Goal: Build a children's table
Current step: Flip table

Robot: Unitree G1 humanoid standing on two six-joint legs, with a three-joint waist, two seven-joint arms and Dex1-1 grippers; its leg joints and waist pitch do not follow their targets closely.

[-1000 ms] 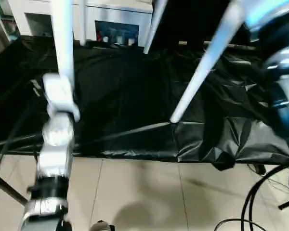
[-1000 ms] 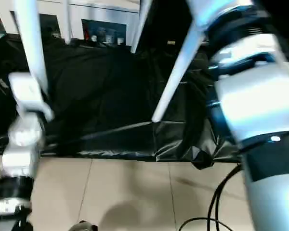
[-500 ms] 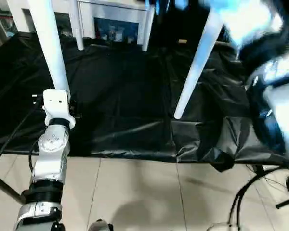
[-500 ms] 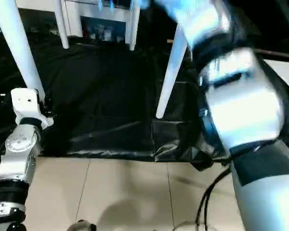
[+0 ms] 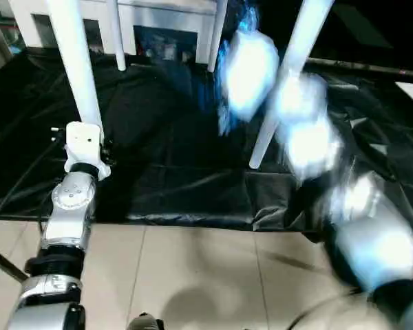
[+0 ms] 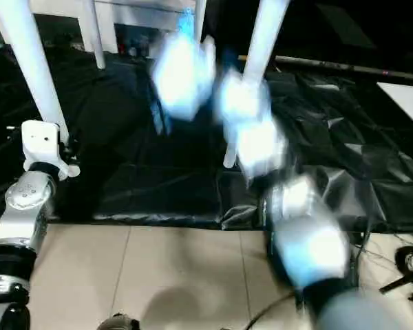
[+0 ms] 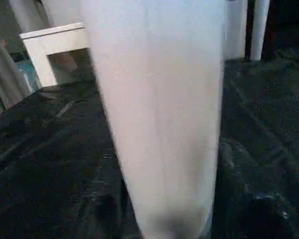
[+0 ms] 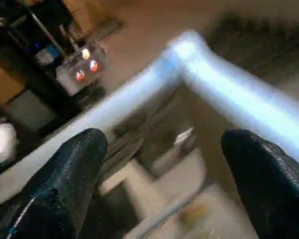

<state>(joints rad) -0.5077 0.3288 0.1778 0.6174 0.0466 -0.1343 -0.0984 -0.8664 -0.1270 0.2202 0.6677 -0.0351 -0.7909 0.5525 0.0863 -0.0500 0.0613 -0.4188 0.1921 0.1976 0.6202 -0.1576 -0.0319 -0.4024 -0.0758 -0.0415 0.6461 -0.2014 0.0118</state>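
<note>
The children's table stands on its white legs on a black sheet. The front-left leg (image 5: pixel 76 62) and front-right leg (image 5: pixel 283 89) rise out of the top of the picture, with two back legs (image 5: pixel 115 38) behind them. My left arm's wrist block (image 5: pixel 82 143) rests against the front-left leg, which looms very close in the left wrist view (image 7: pixel 159 114). My right arm (image 5: pixel 310 148) is a blurred streak crossing in front of the front-right leg. My right gripper (image 8: pixel 164 169) is open, its black fingers (image 8: pixel 65 179) wide apart with nothing between them, beyond them a blurred white bar (image 8: pixel 214 84).
The crumpled black sheet (image 5: pixel 172 137) covers the worktable under the children's table and ends above beige tiles (image 5: pixel 193 275) close to me. A white glass-fronted cabinet (image 5: pixel 165 31) stands at the back. Black cables (image 6: pixel 406 265) lie on the tiles at the right.
My right arm has swung from the upper right down and leftward across the front-right leg. My left arm has stayed against the front-left leg. The white legs have shifted a little.
</note>
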